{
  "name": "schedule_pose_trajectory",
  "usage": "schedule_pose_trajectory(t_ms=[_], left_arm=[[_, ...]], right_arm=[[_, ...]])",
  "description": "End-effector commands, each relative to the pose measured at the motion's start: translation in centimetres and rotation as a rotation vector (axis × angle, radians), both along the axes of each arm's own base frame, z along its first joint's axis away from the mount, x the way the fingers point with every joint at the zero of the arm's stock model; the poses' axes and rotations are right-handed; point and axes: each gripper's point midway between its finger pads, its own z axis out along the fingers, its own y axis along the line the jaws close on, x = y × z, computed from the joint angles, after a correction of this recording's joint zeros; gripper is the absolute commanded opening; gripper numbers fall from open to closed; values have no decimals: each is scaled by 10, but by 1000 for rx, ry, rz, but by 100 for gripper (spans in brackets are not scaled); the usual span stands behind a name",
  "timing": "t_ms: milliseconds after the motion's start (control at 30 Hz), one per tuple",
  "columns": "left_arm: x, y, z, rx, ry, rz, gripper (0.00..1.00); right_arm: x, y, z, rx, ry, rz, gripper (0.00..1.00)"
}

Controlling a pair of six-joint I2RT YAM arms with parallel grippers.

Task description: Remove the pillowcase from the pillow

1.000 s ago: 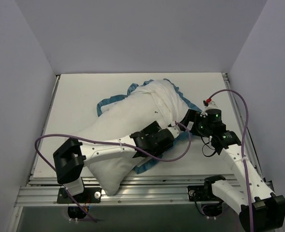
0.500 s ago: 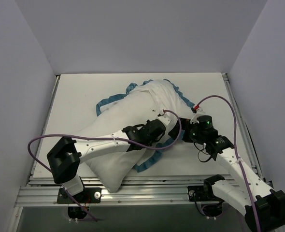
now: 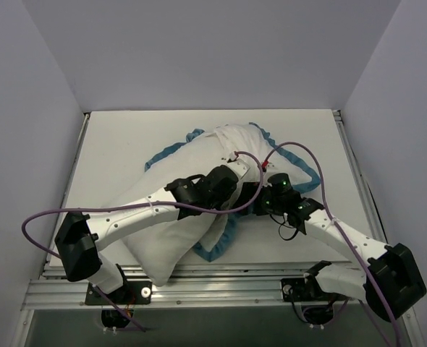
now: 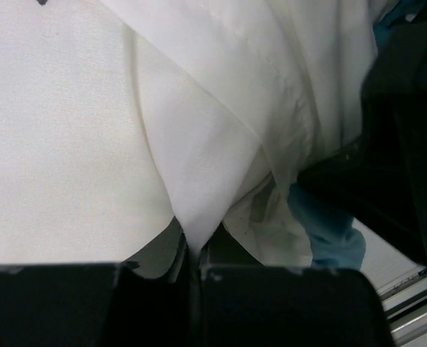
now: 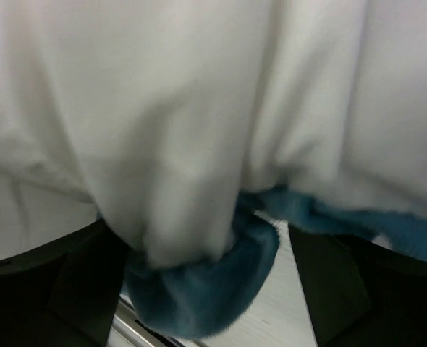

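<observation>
half done: pillow (image 3: 163, 249) near end bare, pillowcase (image 3: 215, 249) bunched over far half. left fingers (image 4: 155, 296) pinching pillowcase fold; right fingers (image 5: 69, 282) spread round its blue edge.

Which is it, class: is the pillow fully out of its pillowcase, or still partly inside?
Partly inside: the pillow lies bare at its near end, while its far end sits under the bunched, blue-ruffled pillowcase.

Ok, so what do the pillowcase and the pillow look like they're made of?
The pillowcase looks like thin woven cloth, probably cotton or a blend: matte, falling in sharp creases and loose folds, with a gathered blue ruffle along its edge. The pillow looks like a plain white matte fabric shell over soft stuffing: plump and rounded, with broad bulges rather than creases. The exact fibre cannot be told.
</observation>
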Motion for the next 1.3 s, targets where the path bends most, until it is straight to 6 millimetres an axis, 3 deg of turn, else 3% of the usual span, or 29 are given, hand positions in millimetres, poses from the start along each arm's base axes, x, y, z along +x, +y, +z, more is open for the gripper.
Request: schedule_pose_trajectory(t_ms=[0, 67, 100, 167, 233, 367, 433, 467, 500, 533, 600, 633, 767, 867, 1000, 1167, 1267], left_arm=[[0, -4, 65, -157, -62, -9, 2], [-1, 4, 72, -164, -65, -3, 2], [-3, 9, 71, -155, -56, -4, 2], [-7, 19, 76, -162, -55, 7, 2], [-9, 36, 77, -160, -39, 21, 2], [-14, 68, 86, -178, -16, 52, 2], [-19, 87, 91, -169, -8, 68, 2], [-21, 92, 92, -161, -7, 67, 2], [-24, 100, 90, -144, 4, 71, 2], [-28, 107, 96, -155, 0, 73, 2], [-34, 115, 97, -152, 14, 60, 2], [-39, 118, 102, -168, 11, 53, 2], [-49, 131, 108, -187, 15, 51, 2], [-52, 143, 108, -176, 7, 75, 2], [-46, 154, 114, -184, -36, 129, 2], [-30, 162, 138, -248, -122, 196, 2], [-13, 179, 156, -262, -180, 294, 2]], right_arm=[[31, 4, 13, -15, -92, -52, 77], [43, 6, 24, -27, -123, -61, 65], [52, 0, 23, -67, -136, -85, 42], [68, -3, 39, -88, -168, -116, 12], [87, -22, 43, -136, -175, -197, 0], [124, -75, 69, -135, -163, -395, 0], [144, -110, 92, -98, -188, -517, 0], [145, -123, 94, -96, -168, -554, 0], [152, -136, 108, -77, -185, -595, 0], [158, -160, 115, -44, -178, -668, 0], [163, -181, 124, -7, -173, -728, 0], [168, -211, 136, 10, -190, -807, 0], [172, -251, 154, 64, -178, -927, 0], [174, -269, 162, 86, -178, -975, 0], [178, -275, 173, 85, -194, -976, 0], [177, -283, 188, 44, -212, -988, 0], [174, -303, 205, 10, -235, -1041, 0]])
